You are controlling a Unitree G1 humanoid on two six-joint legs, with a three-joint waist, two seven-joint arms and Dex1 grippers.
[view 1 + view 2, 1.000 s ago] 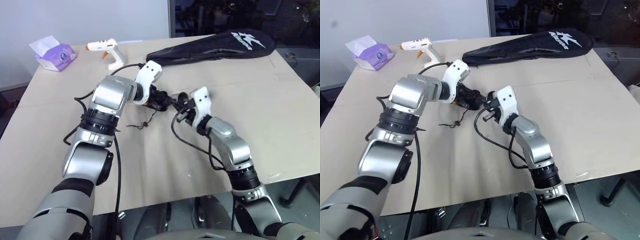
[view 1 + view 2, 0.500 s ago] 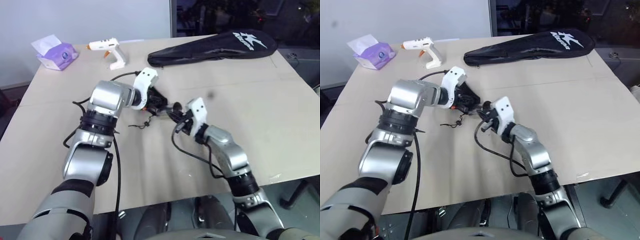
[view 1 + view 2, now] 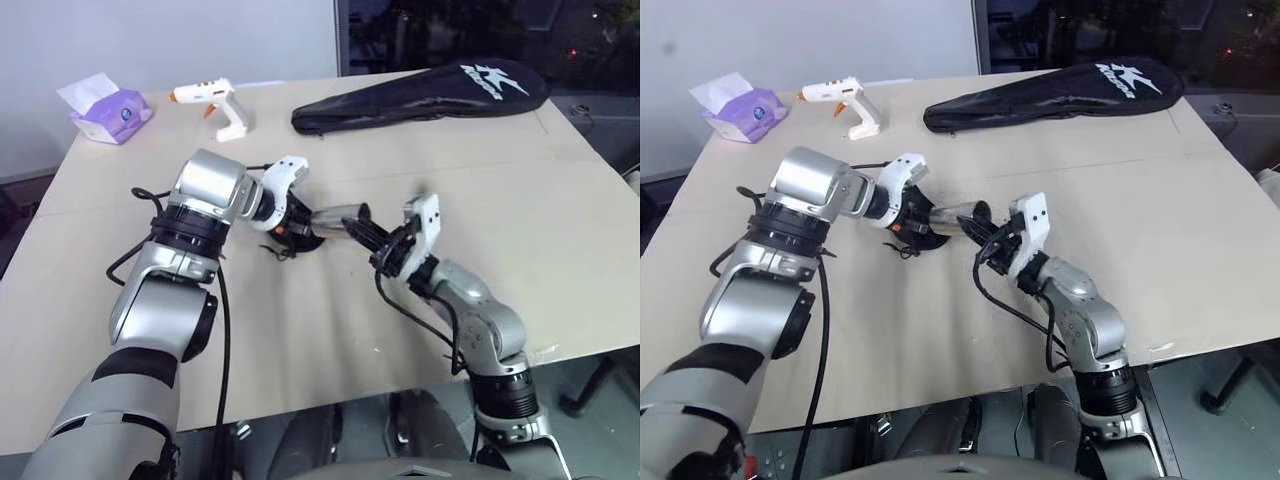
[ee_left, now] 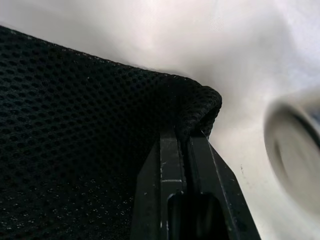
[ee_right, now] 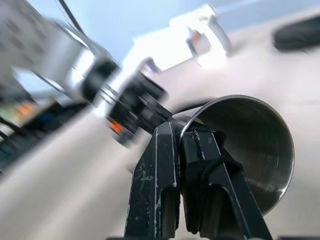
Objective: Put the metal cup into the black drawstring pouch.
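While pinched (rim), metal cup (image 5: 250,150) splits fingers (image 5: 155,190).

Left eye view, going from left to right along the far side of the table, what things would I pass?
Purple tissue pack → white glue gun → long black racket cover.

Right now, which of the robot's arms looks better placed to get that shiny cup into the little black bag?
The right. Its gripper is shut on the rim of the metal cup, lying sideways just beside the black drawstring pouch. The left gripper is busy pinching the pouch's edge.
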